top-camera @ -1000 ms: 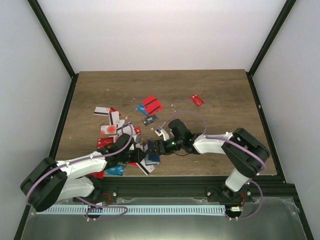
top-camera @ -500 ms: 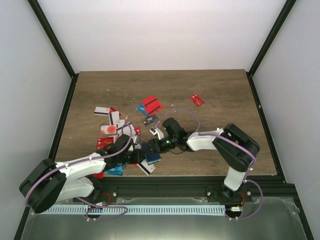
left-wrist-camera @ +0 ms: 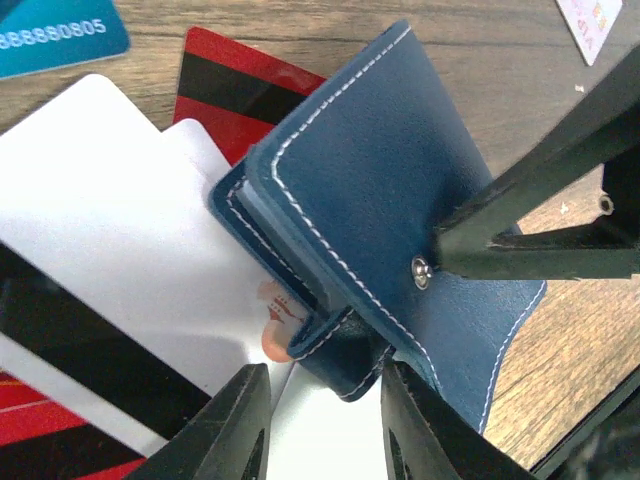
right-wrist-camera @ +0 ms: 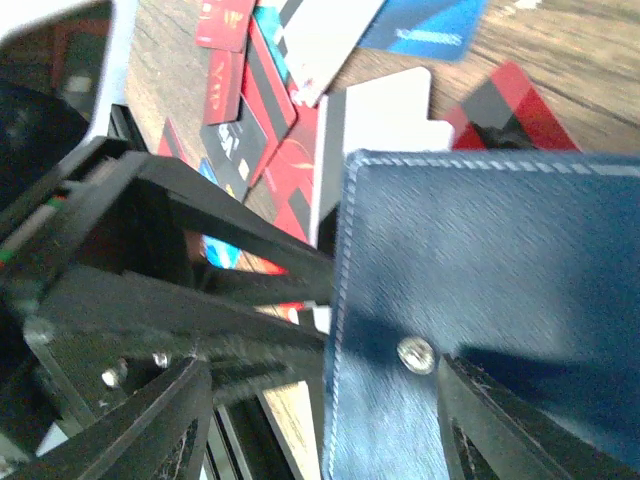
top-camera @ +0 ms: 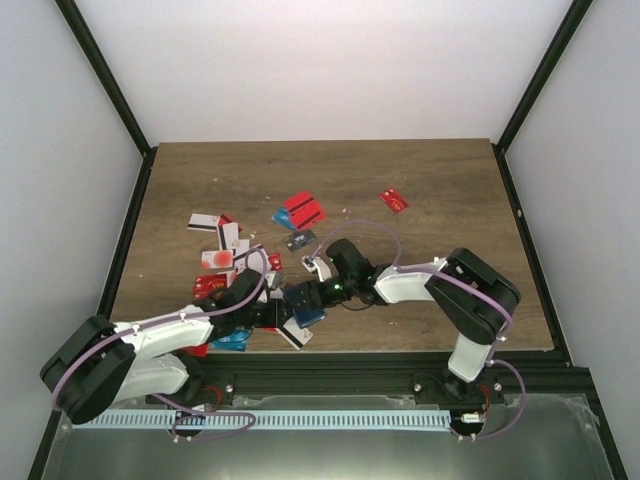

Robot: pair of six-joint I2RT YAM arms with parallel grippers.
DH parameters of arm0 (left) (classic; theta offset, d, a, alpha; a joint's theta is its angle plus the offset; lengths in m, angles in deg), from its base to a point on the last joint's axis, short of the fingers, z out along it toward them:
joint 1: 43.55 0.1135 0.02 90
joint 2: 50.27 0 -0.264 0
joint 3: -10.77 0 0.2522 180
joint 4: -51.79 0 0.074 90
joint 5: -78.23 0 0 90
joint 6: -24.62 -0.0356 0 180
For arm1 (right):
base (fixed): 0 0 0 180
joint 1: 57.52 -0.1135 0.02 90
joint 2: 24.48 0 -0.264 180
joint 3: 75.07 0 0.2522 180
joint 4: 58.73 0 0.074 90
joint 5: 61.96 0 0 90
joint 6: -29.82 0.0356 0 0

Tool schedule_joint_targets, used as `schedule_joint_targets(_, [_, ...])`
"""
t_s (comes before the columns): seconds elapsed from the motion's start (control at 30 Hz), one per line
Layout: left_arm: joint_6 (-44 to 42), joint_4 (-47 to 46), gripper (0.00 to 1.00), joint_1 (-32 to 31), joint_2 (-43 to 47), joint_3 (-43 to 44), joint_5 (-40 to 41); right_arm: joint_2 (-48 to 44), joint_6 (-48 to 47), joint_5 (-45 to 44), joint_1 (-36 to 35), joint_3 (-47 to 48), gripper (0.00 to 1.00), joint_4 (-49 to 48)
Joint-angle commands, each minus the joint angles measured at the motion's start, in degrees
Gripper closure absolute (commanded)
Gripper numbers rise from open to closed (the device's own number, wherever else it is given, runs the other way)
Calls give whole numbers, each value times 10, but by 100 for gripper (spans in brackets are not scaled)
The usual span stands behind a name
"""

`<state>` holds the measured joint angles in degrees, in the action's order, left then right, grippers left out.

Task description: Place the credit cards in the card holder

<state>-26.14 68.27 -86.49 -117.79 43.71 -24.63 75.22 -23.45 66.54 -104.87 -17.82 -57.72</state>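
The dark navy card holder [left-wrist-camera: 380,200] lies folded near the front edge of the wooden worktop [top-camera: 430,170], at the spot where the two arms meet. Its white-stitched flap and small metal snap stud [left-wrist-camera: 422,271] face up. It rests on two white cards [left-wrist-camera: 120,230] with black stripes; a red black-striped card [left-wrist-camera: 225,95] pokes out behind it and a teal card [left-wrist-camera: 50,30] lies just beyond. The left gripper [left-wrist-camera: 322,378] comes in low from the left with its jaws partly open. The holder's folded corner sits just ahead of the gap between them, and nothing is pinched. The right gripper [right-wrist-camera: 320,375] reaches in from the opposite side with its jaws spread wide and the holder's flap between them. In its own wrist view, the finger [right-wrist-camera: 150,420] on the left stands clear of the holder's stitched edge. In the left wrist view a fingertip sits right by the stud, though whether it presses the flap cannot be told. Other credit cards [top-camera: 222,248] lie scattered to the left, with a red pair [top-camera: 303,210] and a lone red one [top-camera: 394,200] farther back.
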Motion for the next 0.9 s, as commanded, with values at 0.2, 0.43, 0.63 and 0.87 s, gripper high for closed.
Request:
schedule_joint_targets(0.2, [-63,37,59,-49,-11,37,67,-28,-1,-30,25,-101,36,10])
schedule_joint_targets(0.43, [-72,29,56,-98,-81,73,106,-32,-4,-27,27,-101,36,14])
schedule_joint_targets(0.63, [-72,34,55,-110,-116,87,156,-38,-11,-15,29,-107,36,13])
schedule_joint_targets(0.87, [-98,-9,52,-122,-157,92,154,-34,-16,-4,31,-112,36,9])
